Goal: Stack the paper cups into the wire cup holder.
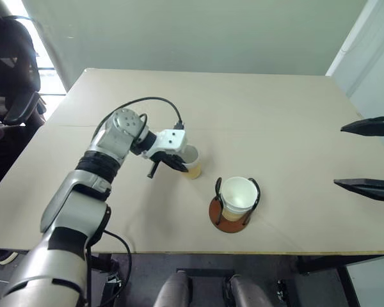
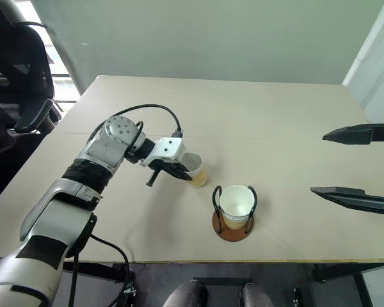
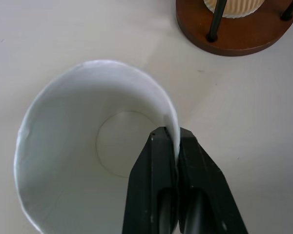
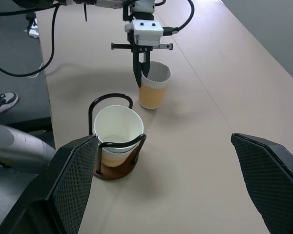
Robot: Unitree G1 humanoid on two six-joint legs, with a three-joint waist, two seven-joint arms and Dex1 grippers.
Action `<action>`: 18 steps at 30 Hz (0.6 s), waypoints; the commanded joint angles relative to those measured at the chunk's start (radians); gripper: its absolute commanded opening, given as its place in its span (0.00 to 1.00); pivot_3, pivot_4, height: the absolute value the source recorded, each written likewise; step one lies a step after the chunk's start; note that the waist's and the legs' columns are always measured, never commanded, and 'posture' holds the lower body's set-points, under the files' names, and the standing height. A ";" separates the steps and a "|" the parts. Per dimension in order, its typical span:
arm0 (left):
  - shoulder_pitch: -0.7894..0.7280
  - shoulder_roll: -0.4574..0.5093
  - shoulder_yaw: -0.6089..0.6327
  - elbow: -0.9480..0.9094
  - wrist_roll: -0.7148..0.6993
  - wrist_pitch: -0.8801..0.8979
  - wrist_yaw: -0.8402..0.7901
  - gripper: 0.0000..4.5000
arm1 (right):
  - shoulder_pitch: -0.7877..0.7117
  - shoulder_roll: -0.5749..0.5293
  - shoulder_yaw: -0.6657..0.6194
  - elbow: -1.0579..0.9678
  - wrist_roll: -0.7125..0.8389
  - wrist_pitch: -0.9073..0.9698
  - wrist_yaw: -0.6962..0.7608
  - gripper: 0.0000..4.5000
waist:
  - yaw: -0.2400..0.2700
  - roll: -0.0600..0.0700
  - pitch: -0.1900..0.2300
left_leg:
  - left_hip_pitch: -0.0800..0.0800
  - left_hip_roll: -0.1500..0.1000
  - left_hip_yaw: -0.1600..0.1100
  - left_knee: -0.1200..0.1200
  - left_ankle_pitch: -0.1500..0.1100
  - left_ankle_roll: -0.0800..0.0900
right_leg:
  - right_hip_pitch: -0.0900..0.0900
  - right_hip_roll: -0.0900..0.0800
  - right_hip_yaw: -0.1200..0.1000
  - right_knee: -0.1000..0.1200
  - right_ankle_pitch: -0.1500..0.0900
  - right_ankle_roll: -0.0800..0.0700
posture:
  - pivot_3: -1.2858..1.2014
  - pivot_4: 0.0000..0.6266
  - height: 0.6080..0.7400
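A paper cup [image 1: 192, 164] with a yellow-tan wall stands upright on the table, left of the wire cup holder [image 1: 229, 221]. My left gripper [image 3: 170, 141] is shut on this cup's rim, one finger inside and one outside the wall [image 4: 154, 90]. The holder has a reddish-brown disc base and black wire loops. A white-lined paper cup [image 2: 237, 203] stands in it, with what looks like a second cup's wall showing beneath. My right gripper [image 2: 318, 163] hangs open at the far right, above the table and well clear of the holder, with nothing between its fingers.
The beige table [image 1: 275, 115] stretches wide behind and beside the cups; its front edge lies just below the holder. A black office chair [image 1: 13, 70] stands off the table's far left corner. A black cable [image 1: 147, 100] loops over my left wrist.
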 commanded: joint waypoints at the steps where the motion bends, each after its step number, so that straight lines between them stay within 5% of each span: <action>1: -0.031 0.003 0.035 0.006 0.007 -0.024 -0.024 0.00 | -0.011 -0.016 -0.020 0.009 -0.012 -0.018 0.003 1.00 | 0.000 0.000 0.000 | 0.000 0.000 0.000 0.000 0.000 0.000 | 0.000 0.000 0.000 0.000 0.000 0.000 | 0.52 0.24 1.00; 10: -0.169 0.086 -0.026 -0.227 -0.299 0.115 -0.037 0.00 | -0.002 -0.024 -0.039 0.029 -0.051 -0.020 0.030 1.00 | 0.002 -0.001 0.000 | -0.002 0.000 0.000 0.000 0.000 0.001 | -0.001 0.000 0.000 -0.001 0.000 0.001 | 0.52 0.24 1.00; 18: -0.289 0.187 -0.237 -0.577 -0.733 0.191 -0.037 0.00 | -0.004 -0.027 -0.041 0.024 -0.070 -0.020 0.043 1.00 | 0.000 0.001 -0.001 | -0.001 -0.004 0.002 0.000 -0.001 0.004 | 0.000 -0.005 0.002 -0.002 -0.003 0.006 | 0.52 0.24 1.00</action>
